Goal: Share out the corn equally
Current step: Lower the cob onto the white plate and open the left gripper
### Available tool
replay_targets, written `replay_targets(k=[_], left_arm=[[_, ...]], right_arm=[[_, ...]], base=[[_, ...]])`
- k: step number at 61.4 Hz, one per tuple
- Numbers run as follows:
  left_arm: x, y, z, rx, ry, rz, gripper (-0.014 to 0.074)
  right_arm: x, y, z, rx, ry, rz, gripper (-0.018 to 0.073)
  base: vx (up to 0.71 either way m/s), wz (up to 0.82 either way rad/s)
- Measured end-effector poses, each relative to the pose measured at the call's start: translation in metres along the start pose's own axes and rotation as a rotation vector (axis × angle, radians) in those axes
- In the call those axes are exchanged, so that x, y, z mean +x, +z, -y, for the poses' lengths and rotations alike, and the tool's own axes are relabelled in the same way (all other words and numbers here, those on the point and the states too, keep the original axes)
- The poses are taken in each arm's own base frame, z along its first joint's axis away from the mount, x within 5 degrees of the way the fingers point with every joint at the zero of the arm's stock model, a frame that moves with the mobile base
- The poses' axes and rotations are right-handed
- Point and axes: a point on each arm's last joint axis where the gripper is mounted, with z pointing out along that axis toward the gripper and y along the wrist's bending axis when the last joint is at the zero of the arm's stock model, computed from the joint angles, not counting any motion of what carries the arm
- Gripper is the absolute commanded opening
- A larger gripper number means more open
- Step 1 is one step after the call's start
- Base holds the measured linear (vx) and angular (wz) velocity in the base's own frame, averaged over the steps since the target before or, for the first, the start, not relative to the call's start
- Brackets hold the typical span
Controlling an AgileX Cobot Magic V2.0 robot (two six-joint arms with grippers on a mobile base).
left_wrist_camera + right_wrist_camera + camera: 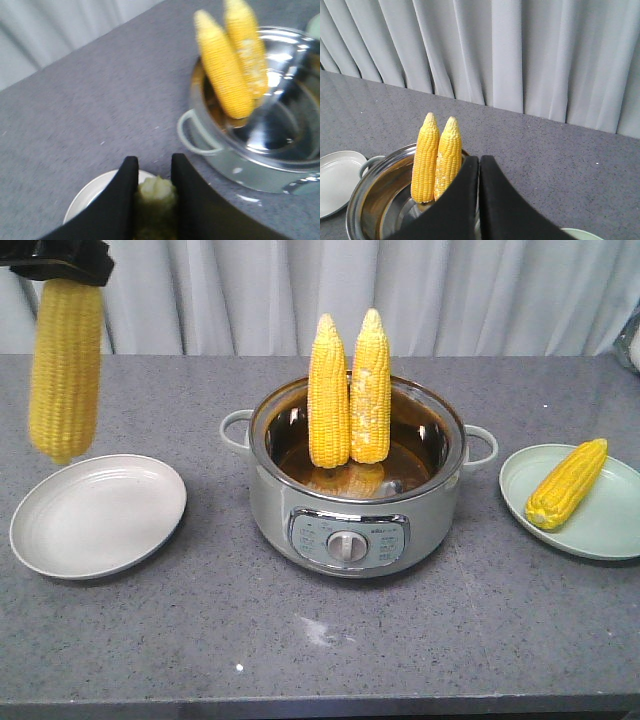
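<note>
1. Left gripper clamps a corn cob, upper left, over the white plate.
2. Right gripper: closed, empty.
3. Two cobs stand in the central electric pot; a fourth cob lies on the green plate, right.

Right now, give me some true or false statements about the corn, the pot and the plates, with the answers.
1. Two upright cobs stand in the pot. True.
2. The left gripper is empty. False: it is shut on a hanging cob.
3. The green plate bears one lying cob. True.
4. The white plate has corn on it. False: it is bare; the hanging cob is above its far rim.
5. The right gripper holds a cob. False: it is shut on nothing.
</note>
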Motion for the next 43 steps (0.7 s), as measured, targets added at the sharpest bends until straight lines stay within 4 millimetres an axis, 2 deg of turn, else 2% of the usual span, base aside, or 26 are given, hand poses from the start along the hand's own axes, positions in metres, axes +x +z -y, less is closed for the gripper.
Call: replay_targets(k=[9,15,28,43], left_arm=[[0.009,0.018,-0.014,-0.139,-0.106,-0.085,-0.0008],[0.018,0.043,-0.020,-0.178,-0.124,-0.168,-0.0008],[0.039,0.106,-0.023,-0.164,-0.126,-0.337,-0.0008],[0.050,0.146,-0.025,-0.149,-0.124,-0.424,-0.0008]], right_arm=[[0.000,0.000,0.000,0.000,0.000,0.000,-0.0008],[0.000,0.000,0.000,0.000,0.000,0.000,-0.0008],[0.000,0.000,0.000,0.000,0.021,0.000,-0.0008],[0.000,0.000,0.000,0.000,0.026,0.000,-0.0008]], base=[[0.00,0.00],[0.00,0.00],[0.00,0.00],[0.00,0.00]])
